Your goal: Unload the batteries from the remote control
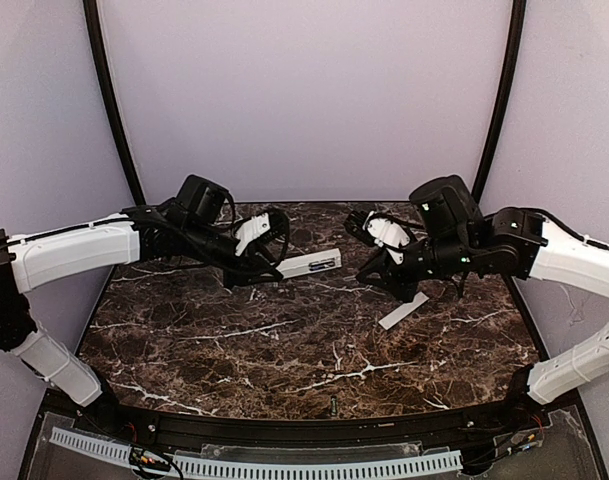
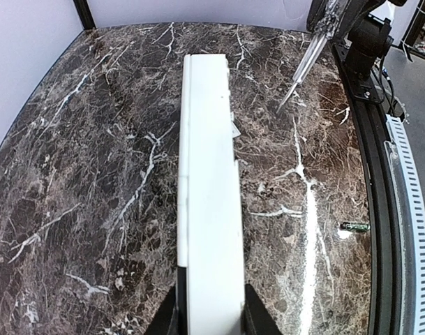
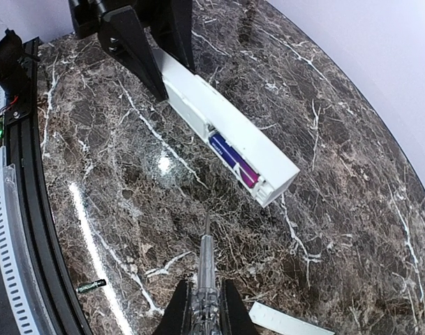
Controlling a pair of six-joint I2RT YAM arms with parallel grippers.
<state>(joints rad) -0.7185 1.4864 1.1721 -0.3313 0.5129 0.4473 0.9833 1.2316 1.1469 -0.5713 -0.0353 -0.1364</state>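
Observation:
My left gripper (image 2: 210,307) is shut on one end of the long white remote control (image 2: 206,174) and holds it on edge well above the table; it also shows in the top view (image 1: 312,264). In the right wrist view the remote's (image 3: 226,132) open bay faces me with a blue-and-purple battery (image 3: 233,160) inside. A second small dark battery (image 3: 91,285) lies loose near the table's front edge (image 1: 336,404). My right gripper (image 3: 205,307) is shut on a thin clear pointed tool (image 3: 206,265), its tip a short way from the bay.
The flat white cover strip (image 1: 404,310) lies on the marble just below my right gripper, also seen at the bottom of the right wrist view (image 3: 289,322). A black rail (image 1: 304,430) runs along the front edge. Dark poles stand at the back corners.

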